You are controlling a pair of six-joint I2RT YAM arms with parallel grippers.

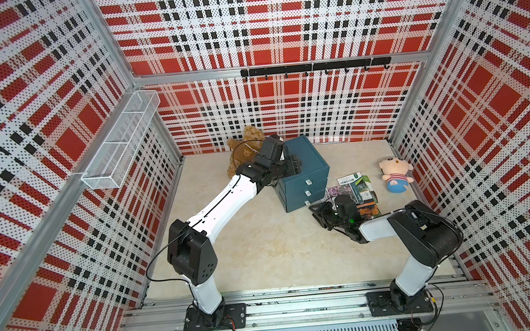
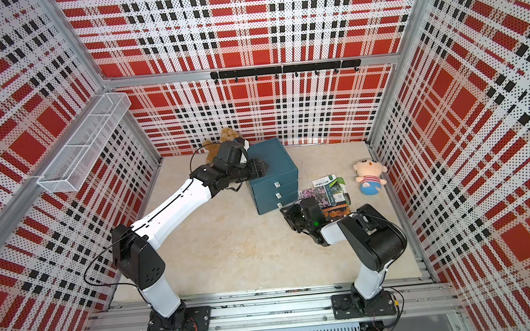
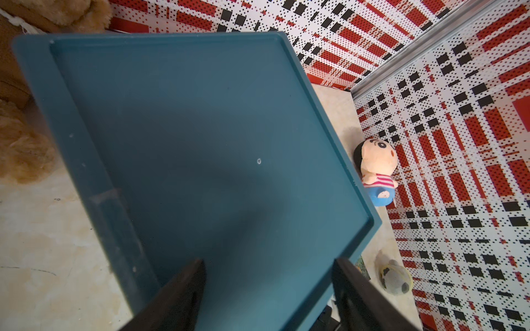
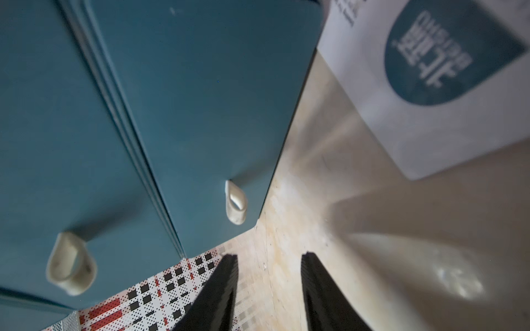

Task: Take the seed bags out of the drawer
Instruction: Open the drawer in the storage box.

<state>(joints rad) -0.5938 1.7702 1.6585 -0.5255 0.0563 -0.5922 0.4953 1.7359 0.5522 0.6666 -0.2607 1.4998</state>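
Meanwhile left fingers spread wide, empty, over the drawer unit's top, right fingers half-parted, empty, beside its front, seed bags lying on the bench.

Seed bags piled flat, overlapping, beside shut blue drawers.

Left claw raised, parted wide — right claw low, jaws parted narrower.

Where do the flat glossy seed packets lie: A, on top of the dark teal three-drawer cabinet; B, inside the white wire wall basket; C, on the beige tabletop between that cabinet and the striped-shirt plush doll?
C: the seed packets lie on the tabletop, between the teal cabinet and the plush doll.
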